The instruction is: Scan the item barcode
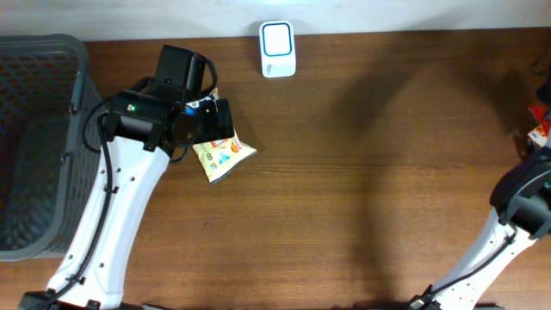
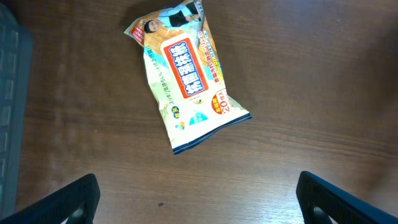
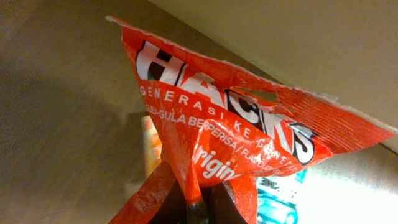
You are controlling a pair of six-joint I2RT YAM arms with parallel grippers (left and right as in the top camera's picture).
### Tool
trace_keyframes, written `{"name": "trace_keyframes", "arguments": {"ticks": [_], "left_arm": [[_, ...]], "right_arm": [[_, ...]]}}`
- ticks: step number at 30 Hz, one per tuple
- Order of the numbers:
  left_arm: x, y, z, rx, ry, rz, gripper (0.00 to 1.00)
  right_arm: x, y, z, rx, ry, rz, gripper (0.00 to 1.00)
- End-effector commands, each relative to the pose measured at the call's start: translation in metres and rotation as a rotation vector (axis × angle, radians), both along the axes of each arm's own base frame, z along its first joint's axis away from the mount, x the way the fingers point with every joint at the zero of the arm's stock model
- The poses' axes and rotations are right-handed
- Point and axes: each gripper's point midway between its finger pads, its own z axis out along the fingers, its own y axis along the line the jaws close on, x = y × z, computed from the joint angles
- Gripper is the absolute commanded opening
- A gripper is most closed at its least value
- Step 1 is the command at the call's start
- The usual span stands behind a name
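Table (image 1: 370, 181) centre: bare wood, free passage btwn arms. Obstacles: grey basket (image 1: 39, 146) along L edge; white scanner (image 1: 278, 49) at rear edge; wipes pack (image 2: 186, 81) flat on wood, L arm (image 1: 129, 181) overhanging it, bare wood all round pack.

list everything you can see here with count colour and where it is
wipes packet: one, cream with a red label, flat on the table under the left gripper
scanner: one, white, table edge at the top of the overhead view
basket: one, dark grey, far left
orange bag: one, orange-red, pinched in the right gripper
table: one, brown wood
left gripper: one, black, open, above the wipes packet
right gripper: one, dark, shut on the orange bag, far right
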Motion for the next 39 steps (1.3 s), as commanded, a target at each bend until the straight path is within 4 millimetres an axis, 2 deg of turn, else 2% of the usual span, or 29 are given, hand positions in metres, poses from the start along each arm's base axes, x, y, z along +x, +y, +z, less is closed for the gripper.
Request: {"name": "trace_keyframes", "arguments": {"ticks": [1,3,4,6,8,12,14,16,18,19,20,21,22,24,25,28,30,31,33,39], "left_arm": [[0.001,0.002,-0.002,0.015,0.003,-0.003,0.99],[0.001,0.002,-0.002,0.015,0.003,-0.003,0.99],[0.001,0.002,-0.002,0.015,0.003,-0.003,0.99],[0.001,0.002,-0.002,0.015,0.003,-0.003,0.99],[0.001,0.002,-0.002,0.015,0.003,-0.003,0.99],[0.001,0.002,-0.002,0.015,0.003,-0.003,0.99],[0.001,0.002,-0.002,0.015,0.003,-0.003,0.99],[0.001,0.002,-0.002,0.015,0.003,-0.003,0.99],[0.001,0.002,-0.002,0.015,0.003,-0.003,0.99],[0.001,0.002,-0.002,0.015,0.003,-0.003,0.99],[0.001,0.002,-0.002,0.015,0.003,-0.003,0.99],[0.001,0.002,-0.002,0.015,0.003,-0.003,0.99],[0.001,0.002,-0.002,0.015,0.003,-0.003,0.99],[0.001,0.002,-0.002,0.015,0.003,-0.003,0.99],[0.001,0.002,-0.002,0.015,0.003,-0.003,0.99],[0.001,0.002,-0.002,0.015,0.003,-0.003,0.99],[0.001,0.002,-0.002,0.015,0.003,-0.003,0.99],[0.001,0.002,-0.002,0.015,0.003,-0.003,0.99],[0.001,0.002,-0.002,0.015,0.003,-0.003,0.99],[0.002,-0.003,-0.002,-0.011,0.001,-0.006,0.99]], "right_arm": [[-0.023,-0.016,-0.014,0.03,0.032,-0.057,0.14],[-0.036,-0.022,-0.016,0.045,0.052,-0.079,0.59],[-0.041,-0.022,-0.018,0.056,0.067,-0.085,0.7],[-0.045,-0.016,-0.019,0.073,0.09,-0.081,0.76],[-0.041,-0.008,-0.011,0.071,0.088,-0.065,0.75],[-0.01,0.027,0.034,0.077,-0.041,0.038,0.71],[0.027,0.081,0.071,0.151,-0.192,0.193,0.69],[0.044,0.119,0.091,0.202,-0.256,0.292,0.64],[0.067,0.185,0.108,0.269,-0.301,0.443,0.61],[0.076,0.218,0.107,0.317,-0.299,0.514,0.64],[0.082,0.262,0.101,0.382,-0.272,0.622,0.66],[0.084,0.291,0.097,0.42,-0.244,0.698,0.67],[0.08,0.336,0.09,0.48,-0.186,0.805,0.77],[0.068,0.389,0.082,0.523,-0.101,0.891,0.95],[0.065,0.409,0.078,0.536,-0.072,0.926,0.99],[0.055,0.48,0.057,0.567,0.023,1.054,0.98],[0.053,0.503,0.041,0.582,0.067,1.089,0.99],[0.051,0.508,0.033,0.588,0.091,1.093,0.98],[0.046,0.509,0.025,0.601,0.129,1.087,0.98],[0.046,0.508,0.024,0.601,0.132,1.085,0.98]]}}
